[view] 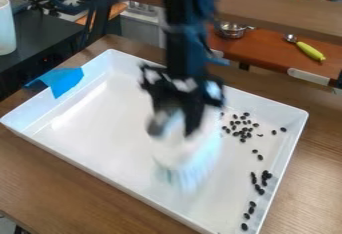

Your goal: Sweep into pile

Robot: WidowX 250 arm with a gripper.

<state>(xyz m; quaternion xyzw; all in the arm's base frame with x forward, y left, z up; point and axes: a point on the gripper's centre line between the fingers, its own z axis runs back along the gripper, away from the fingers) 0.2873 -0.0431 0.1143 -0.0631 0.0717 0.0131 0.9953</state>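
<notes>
Over the middle of the white tray (pixel 93 143), we have the black gripper (pixel 176 129), hanging down from the top edge of the view, and its jaws are clamped on a brush (pixel 184 165)! That brush is held below the fingertips, pale bristles pointing down at the tray floor; whether they touch it, I can't tell. Now to the black beans (pixel 242 128), all over on the right side of the tray, apart from the brush. The biggest bunch sits in a loose cluster toward the far right, with a couple of strays out by the right wall. Just below that, two more; then a tight knot, and a ragged line running down to the near right corner. Blue tape (pixel 63 80) is folded over the tray's left wall, and the whole tray rests on a wooden table (pixel 100 188). Behind, on a reddish-brown surface, look at that metal bowl (pixel 232 30) and, farther right, a utensil with a yellow-green handle (pixel 310 51). Far left, a white container (pixel 7 27) stands upright on a dark surface (pixel 40 38).
</notes>
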